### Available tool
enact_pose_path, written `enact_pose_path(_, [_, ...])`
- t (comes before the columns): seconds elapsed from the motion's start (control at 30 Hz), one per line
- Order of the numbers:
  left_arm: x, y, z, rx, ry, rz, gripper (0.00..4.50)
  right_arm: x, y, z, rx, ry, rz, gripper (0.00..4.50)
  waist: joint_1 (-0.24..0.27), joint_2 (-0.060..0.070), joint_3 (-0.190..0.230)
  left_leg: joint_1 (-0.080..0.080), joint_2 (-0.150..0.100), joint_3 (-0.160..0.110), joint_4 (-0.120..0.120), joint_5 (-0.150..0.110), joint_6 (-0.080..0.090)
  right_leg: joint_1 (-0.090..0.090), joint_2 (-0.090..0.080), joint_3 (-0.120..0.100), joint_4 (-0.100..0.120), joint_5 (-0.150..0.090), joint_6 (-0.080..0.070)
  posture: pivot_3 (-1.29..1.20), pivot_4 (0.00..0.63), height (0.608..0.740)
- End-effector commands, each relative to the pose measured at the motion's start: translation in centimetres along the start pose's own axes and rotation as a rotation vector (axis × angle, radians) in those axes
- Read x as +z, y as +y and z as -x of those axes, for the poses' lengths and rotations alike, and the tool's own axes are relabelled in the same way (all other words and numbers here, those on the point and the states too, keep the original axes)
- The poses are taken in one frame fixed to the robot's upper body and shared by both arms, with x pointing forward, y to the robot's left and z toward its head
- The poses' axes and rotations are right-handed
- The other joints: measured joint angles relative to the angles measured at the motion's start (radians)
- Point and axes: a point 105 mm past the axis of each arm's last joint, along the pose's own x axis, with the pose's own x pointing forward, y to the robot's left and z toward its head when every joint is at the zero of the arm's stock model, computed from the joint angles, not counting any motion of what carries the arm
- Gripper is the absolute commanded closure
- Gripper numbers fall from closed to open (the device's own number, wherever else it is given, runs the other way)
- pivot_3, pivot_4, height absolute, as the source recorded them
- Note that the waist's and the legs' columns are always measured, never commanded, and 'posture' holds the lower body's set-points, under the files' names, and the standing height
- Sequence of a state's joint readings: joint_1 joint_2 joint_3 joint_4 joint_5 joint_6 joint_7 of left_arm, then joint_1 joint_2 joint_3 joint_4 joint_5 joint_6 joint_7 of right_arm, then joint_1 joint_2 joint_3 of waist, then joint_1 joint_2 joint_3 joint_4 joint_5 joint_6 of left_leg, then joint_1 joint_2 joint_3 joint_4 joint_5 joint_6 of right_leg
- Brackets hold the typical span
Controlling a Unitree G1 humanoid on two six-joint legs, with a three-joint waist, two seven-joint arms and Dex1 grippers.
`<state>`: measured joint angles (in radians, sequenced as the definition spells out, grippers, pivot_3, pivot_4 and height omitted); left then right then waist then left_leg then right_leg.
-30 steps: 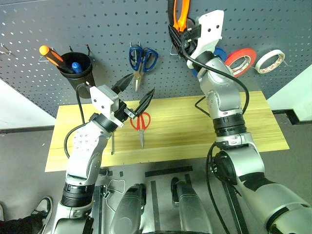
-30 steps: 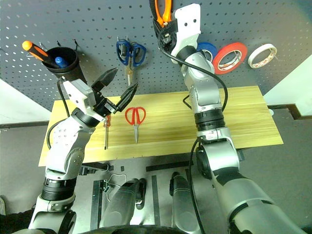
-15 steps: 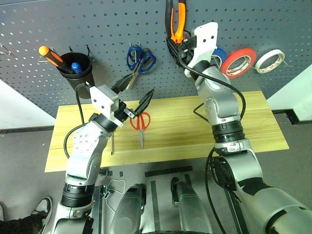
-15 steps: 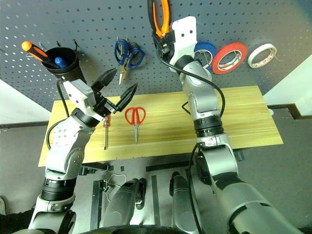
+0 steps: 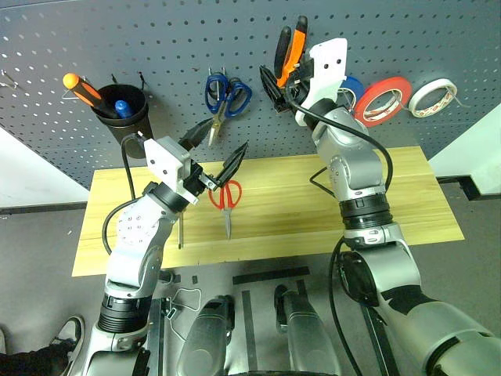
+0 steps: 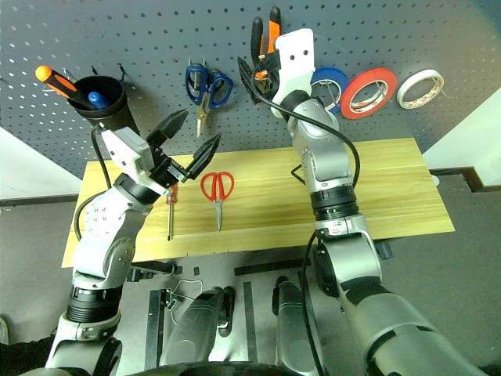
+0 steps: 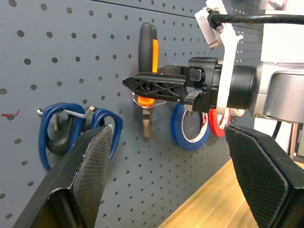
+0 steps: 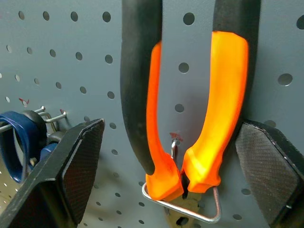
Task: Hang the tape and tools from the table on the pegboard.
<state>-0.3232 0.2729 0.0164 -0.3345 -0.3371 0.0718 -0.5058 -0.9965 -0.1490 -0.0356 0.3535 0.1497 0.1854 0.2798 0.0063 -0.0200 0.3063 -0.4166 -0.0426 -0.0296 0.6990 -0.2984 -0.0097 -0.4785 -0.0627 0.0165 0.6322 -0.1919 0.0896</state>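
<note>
Pliers (image 8: 190, 118) with orange-and-black handles hang handles-up on the pegboard (image 5: 156, 47), head sitting in a wire hook (image 8: 183, 206). Right tool (image 5: 283, 78) sits at the pliers with its fingers (image 8: 78, 166) spread wide on either side of the handles, not gripping them. Red tape (image 5: 383, 99) hangs on the pegboard to the right of the pliers, blue tape roll (image 7: 190, 126) between them, white tape roll (image 5: 433, 97) furthest right. Red-handled scissors (image 5: 226, 200) lie flat on the tabletop (image 5: 407, 204), blades pointing toward the near edge. Slim screwdriver (image 6: 170, 211) with red handle lies on the tabletop just left of the scissors, partly hidden by the left arm. Left tool (image 5: 218, 153) hovers above the tabletop over that spot, fingers wide apart, nothing held. Blue-handled scissors (image 5: 225, 96) hang on the pegboard left of the pliers. Black cup (image 5: 124, 112) at far left of the pegboard holds an orange-handled screwdriver (image 5: 86, 91).
</note>
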Motion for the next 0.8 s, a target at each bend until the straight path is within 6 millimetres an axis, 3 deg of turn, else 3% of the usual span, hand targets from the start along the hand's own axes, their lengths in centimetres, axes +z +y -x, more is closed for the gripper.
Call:
enact_pose_path(0.03, [1.1,-0.1,-0.1,-0.010,-0.040,-0.030,0.55,2.2,0.3,-0.3,0.012,-0.067,0.033,0.04,0.000,0.000,0.000,0.000,0.000,0.000,0.000,0.000,0.000,0.000,0.000,0.000,0.000,0.000,0.000,0.12,0.262,0.740])
enact_pose_path(0.33, [1.1,-0.3,0.1,-0.018,-0.033,-0.036,0.55,2.0,-1.0,1.4,0.010,-0.051,0.088,0.04,0.005,0.000,0.000,0.000,0.000,0.000,0.000,0.000,0.000,0.000,0.000,0.000,0.000,0.000,0.000,0.13,0.264,0.740])
enact_pose_path(0.8, [0.2,-0.3,1.1,-0.018,0.013,-0.024,0.55,2.8,-2.7,8.4,-0.001,0.069,0.181,0.04,0.005,0.000,0.000,0.001,0.000,0.000,0.000,-0.002,0.003,0.001,-0.001,0.000,-0.001,0.000,0.000,0.09,0.261,0.740])
